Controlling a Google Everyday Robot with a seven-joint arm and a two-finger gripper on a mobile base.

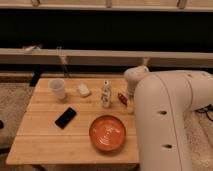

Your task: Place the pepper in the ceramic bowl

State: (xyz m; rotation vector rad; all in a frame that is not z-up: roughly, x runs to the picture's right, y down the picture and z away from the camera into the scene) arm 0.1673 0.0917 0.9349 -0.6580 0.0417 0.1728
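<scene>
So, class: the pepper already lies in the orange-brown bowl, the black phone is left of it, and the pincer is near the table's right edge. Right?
No. The camera view shows the pepper on the table beside the white bottle, not in the ceramic bowl. The black phone is left of the bowl, and the pincer is near the table's right edge.

Table (45,136): bowl (107,133), phone (65,117); tool (128,100) by pepper (122,97)

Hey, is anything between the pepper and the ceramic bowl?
Nothing visible. Bare table lies between the pepper and the ceramic bowl; the white bottle stands beside that path. The tool sits right by the pepper.
</scene>
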